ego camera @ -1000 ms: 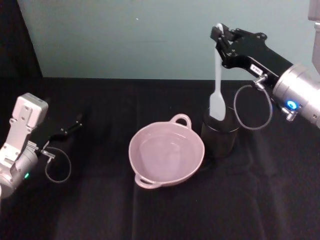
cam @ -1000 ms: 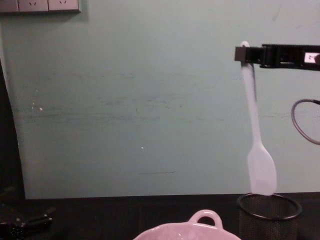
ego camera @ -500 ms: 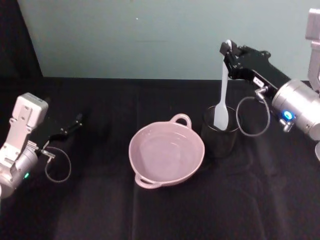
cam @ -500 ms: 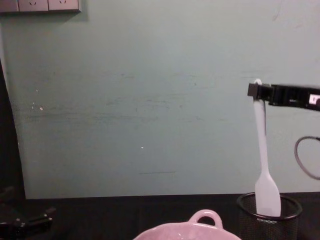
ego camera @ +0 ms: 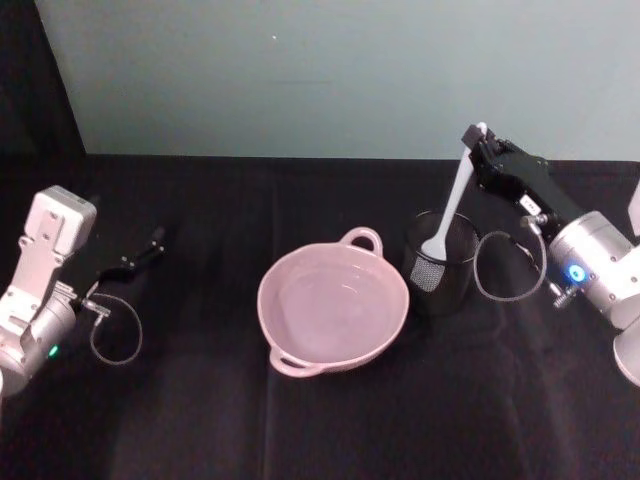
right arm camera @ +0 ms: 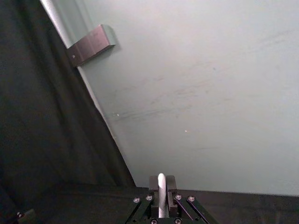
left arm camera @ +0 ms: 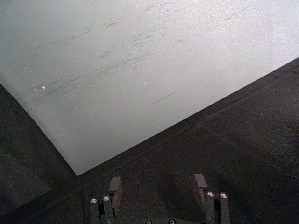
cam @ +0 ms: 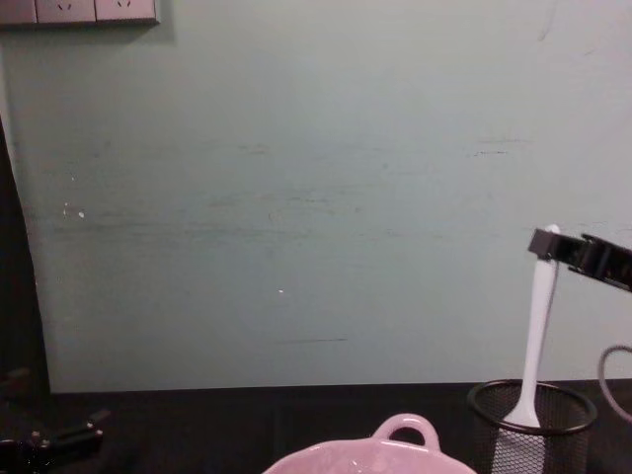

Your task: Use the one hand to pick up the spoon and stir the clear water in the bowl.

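My right gripper is shut on the handle tip of the white spoon, above the black wire-mesh cup. The spoon hangs nearly upright with its scoop down inside the cup. In the chest view the spoon drops from the right gripper into the mesh cup. The right wrist view shows the spoon handle clamped between the fingers. The pale pink bowl holds clear water and sits left of the cup. My left gripper rests open at the far left, with nothing in it.
A black cloth covers the table. A pale green wall stands behind it. Cable loops hang from both wrists, the right one beside the mesh cup. Open cloth lies in front of the bowl.
My right gripper has come down and to the right with the spoon. The scoop went from above the mesh cup's rim to deep inside it. The left arm has not moved.
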Controlling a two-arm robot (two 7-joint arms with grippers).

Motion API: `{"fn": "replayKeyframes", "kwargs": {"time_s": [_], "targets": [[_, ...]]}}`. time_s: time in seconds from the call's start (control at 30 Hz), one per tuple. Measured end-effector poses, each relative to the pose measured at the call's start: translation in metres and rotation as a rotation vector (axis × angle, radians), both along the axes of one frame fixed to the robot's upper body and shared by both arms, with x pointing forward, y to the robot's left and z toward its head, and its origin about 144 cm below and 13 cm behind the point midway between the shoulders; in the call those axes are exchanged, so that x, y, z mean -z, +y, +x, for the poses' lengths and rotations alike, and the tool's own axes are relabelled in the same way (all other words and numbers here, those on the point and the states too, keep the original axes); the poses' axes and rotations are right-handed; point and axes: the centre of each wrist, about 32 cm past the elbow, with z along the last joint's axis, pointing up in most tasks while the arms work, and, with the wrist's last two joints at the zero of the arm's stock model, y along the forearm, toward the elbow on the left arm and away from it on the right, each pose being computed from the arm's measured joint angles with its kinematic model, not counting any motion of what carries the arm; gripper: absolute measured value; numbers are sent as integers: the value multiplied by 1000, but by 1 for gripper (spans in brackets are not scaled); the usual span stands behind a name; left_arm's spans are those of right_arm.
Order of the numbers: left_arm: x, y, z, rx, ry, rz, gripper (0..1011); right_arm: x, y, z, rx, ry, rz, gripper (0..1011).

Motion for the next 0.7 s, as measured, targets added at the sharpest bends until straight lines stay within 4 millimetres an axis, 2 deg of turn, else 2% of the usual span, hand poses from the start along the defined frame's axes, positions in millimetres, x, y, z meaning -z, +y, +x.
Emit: {"fn": "replayKeyframes", "kwargs": {"time_s": [0.23,0.7], "targets": [[0,0,0,0,0,0,1011,15,-5,-2,15,29,68,108],[0,0,0,0,0,0,1011,27,-8,0,29,51,122,108]]}}
